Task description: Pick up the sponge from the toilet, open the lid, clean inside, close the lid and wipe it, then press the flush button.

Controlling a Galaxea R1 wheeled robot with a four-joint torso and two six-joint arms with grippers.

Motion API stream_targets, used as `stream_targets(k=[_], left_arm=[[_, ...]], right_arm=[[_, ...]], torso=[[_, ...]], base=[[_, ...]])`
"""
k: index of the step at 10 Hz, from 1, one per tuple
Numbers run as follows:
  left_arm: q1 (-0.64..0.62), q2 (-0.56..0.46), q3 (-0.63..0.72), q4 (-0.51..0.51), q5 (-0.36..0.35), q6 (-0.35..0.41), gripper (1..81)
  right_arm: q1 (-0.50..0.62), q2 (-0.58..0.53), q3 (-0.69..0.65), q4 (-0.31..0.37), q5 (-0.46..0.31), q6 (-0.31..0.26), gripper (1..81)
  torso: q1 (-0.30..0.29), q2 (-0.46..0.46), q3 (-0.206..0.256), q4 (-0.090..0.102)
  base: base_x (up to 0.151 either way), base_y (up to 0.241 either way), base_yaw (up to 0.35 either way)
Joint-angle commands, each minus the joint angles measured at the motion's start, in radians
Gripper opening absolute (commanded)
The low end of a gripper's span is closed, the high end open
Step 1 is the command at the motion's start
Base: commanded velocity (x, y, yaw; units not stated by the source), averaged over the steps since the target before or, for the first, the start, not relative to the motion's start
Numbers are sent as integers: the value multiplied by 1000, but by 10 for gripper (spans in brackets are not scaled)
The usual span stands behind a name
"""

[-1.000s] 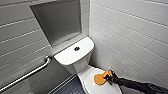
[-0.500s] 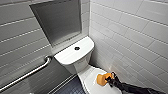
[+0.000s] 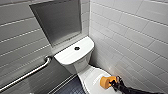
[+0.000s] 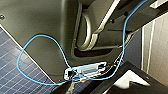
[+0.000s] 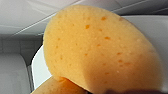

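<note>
As the right tool is hanging over the toilet, it is clamping the orange sponge between its fingers, holding it at the white lid's right edge.

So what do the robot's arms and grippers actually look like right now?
The right arm is slim and black, ending in a black right gripper. At the left wrist, a dark grey plate has a thin blue cable looping past a pale connector block with a small orange spot.
</note>
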Motion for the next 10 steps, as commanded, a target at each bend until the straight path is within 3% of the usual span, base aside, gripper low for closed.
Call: stream_targets(k=[1, 10], left_arm=[[31, -4, 20, 2, 74, 5, 811], [25, 5, 46, 2, 70, 27, 811]], right_arm=[[-56, -238, 197, 12, -64, 14, 10], [-512, -441, 380, 0, 255, 7, 10]], torso=[[0, 0, 0, 0], [0, 0, 0, 0]], base=[[0, 0, 0], [0, 0, 0]])
